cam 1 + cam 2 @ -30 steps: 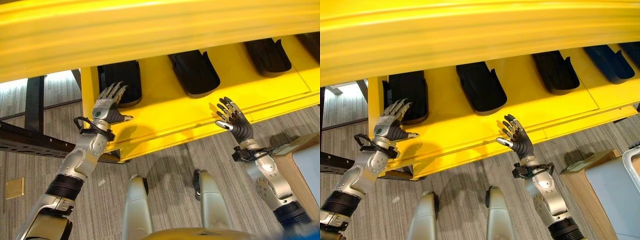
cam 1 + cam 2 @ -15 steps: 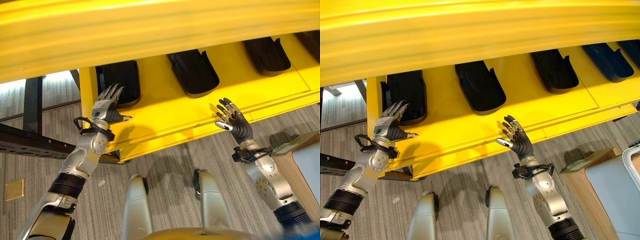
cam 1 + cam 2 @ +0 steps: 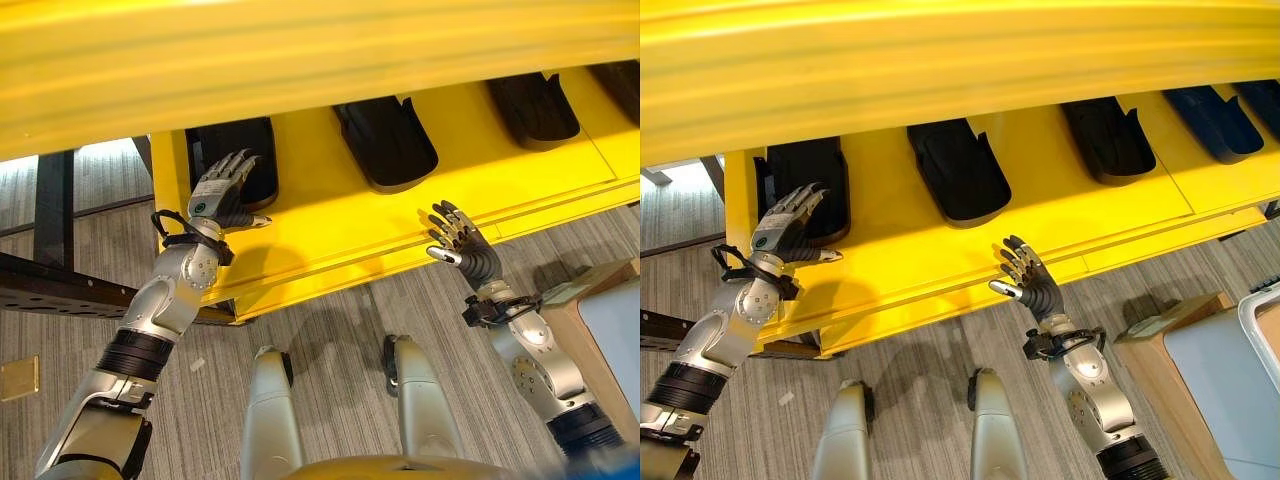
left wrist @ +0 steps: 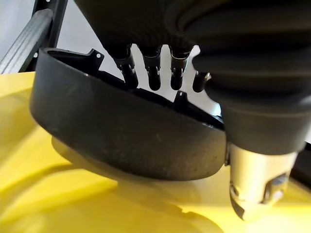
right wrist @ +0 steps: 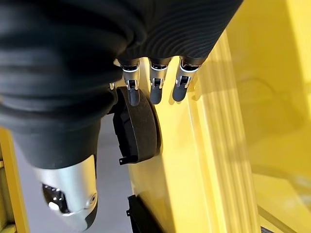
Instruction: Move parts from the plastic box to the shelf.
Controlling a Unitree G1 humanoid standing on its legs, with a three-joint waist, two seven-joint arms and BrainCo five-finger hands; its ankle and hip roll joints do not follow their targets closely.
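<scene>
Several black tray-like parts lie in a row on the yellow shelf (image 3: 330, 225): the leftmost part (image 3: 243, 148), a second part (image 3: 388, 145) and a third part (image 3: 535, 108). My left hand (image 3: 222, 192) is open. Its straight fingers (image 4: 153, 73) reach over the near end of the leftmost part (image 4: 121, 131), and I cannot tell whether they touch it. My right hand (image 3: 1032, 287) is also open and holds nothing. It hovers at the shelf's front edge, its fingers (image 5: 155, 87) pointing toward the second part (image 5: 141, 126).
An upper yellow shelf board (image 3: 300, 60) overhangs the whole row. A black metal frame (image 3: 60, 280) stands to the left of the shelf. A brown box with a pale lid (image 3: 1210, 370) sits on the floor at the right.
My left hand has moved forward, and its fingers still overlap the near end of the leftmost part. The right hand has hardly moved. The view has shifted slightly.
</scene>
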